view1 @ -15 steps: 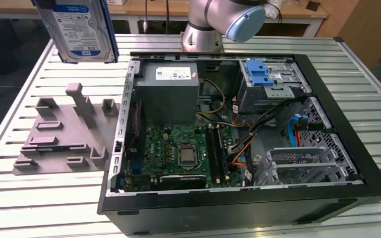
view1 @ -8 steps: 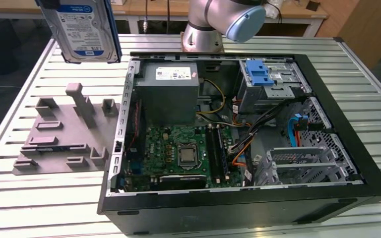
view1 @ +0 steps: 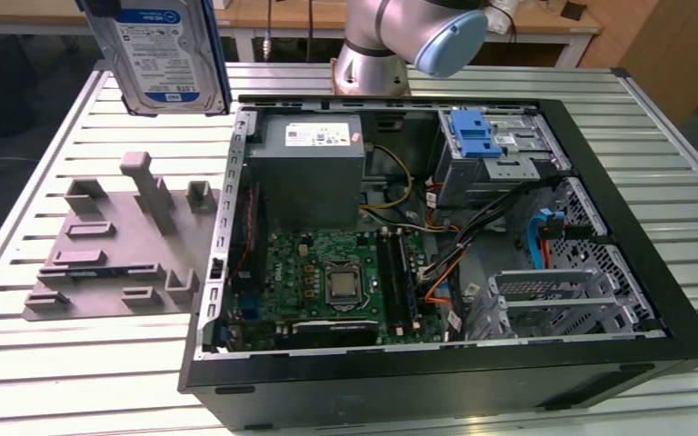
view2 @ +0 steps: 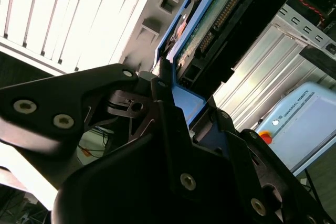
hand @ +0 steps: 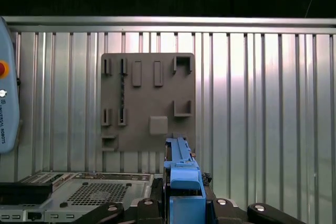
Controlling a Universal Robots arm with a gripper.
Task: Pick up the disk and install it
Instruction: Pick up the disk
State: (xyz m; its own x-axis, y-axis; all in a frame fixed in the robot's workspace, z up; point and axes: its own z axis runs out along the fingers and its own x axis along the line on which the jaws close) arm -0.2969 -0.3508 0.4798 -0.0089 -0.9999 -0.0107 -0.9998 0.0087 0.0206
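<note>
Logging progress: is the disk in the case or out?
Out. The disk hangs upright in the air, outside the case; in the second wrist view the gripper is clamped on its blue carrier.

My gripper [hand: 184, 206] clamps the silver-grey, blue-framed disk [view1: 167, 54] in the upper left of the exterior view, in open air above the slatted metal tabletop [view1: 70, 363]. Beneath it a grey moulded fixture plate [view1: 113, 263] raises upright posts. Mid-frame, the open black computer case [view1: 446, 372] is crowded with a grey power supply box [view1: 306, 173], loose black and orange cables [view1: 471, 232], and a metal drive cage [view1: 494, 154] at upper right.
</note>
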